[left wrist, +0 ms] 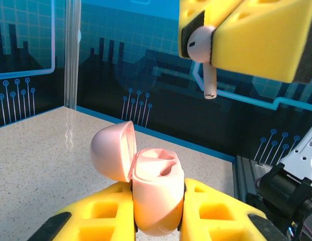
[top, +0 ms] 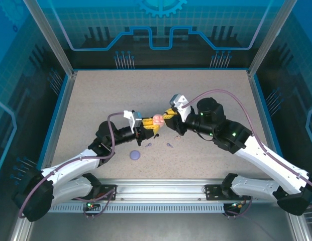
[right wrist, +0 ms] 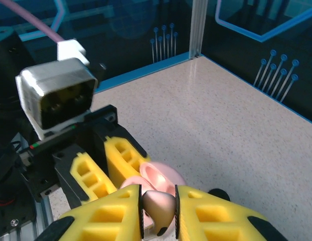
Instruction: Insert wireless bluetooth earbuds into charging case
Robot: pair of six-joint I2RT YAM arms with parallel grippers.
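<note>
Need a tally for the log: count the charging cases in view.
2. The open pink case is clamped in the left gripper; the lavender case lies on the table, nearer the arm bases. Others may be hidden.

table [top: 95,100]: speckled beige top, blue rim
lavender case [top: 135,155]: closed round disc, lying flat — 7 o'clock of the table's centre
near earbud [top: 148,144]: lavender; 2 o'clock of the case, apart
far earbud [top: 169,144]: lavender; 3 o'clock of the first

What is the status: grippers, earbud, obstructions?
Both shut: left gripper on pink charging case, lid open; right gripper on pale pink earbud, near case, not seated. Nothing between; lavender case lies aside.
</note>
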